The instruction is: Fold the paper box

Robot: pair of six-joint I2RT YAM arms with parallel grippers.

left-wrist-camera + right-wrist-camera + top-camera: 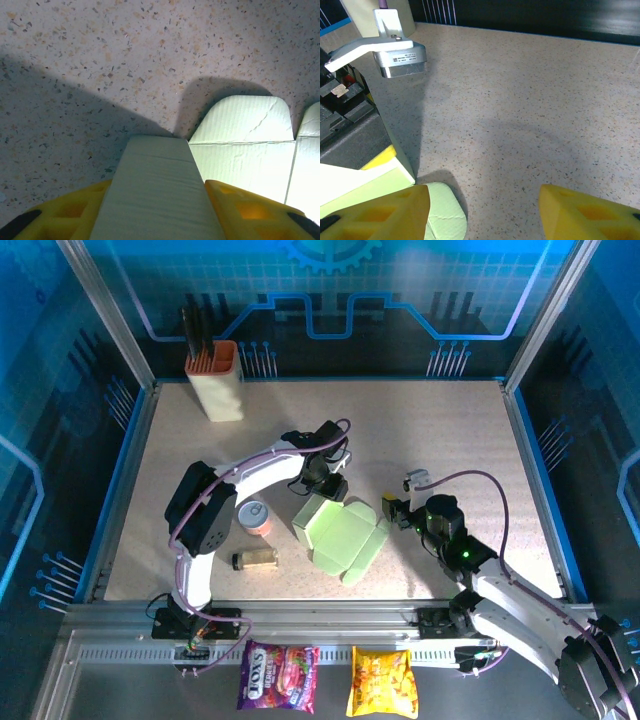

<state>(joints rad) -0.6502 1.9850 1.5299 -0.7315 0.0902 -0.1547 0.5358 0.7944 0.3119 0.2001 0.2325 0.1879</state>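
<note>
- the paper box point(345, 540) lies half-made near the middle of the table point(440, 430), a bit toward 6 o'clock; its part toward 10 o'clock stands up, its flaps toward 4 o'clock lie flat
- left gripper point(325, 485) sits at the box's 12 o'clock edge; in the left wrist view its yellow fingers point(250, 210) flank a raised strip of the card, right up against it; can't tell if they're actually squeezing
- right gripper point(393, 512) is at the box's 3 o'clock; jaws apart, bare table between them; one finger point(380, 215) overlaps a rounded flap
- small can point(258, 518) at the box's 9 o'clock, little jar point(255, 559) lying just below it; knife holder point(220, 382) way off at 11 o'clock
</note>
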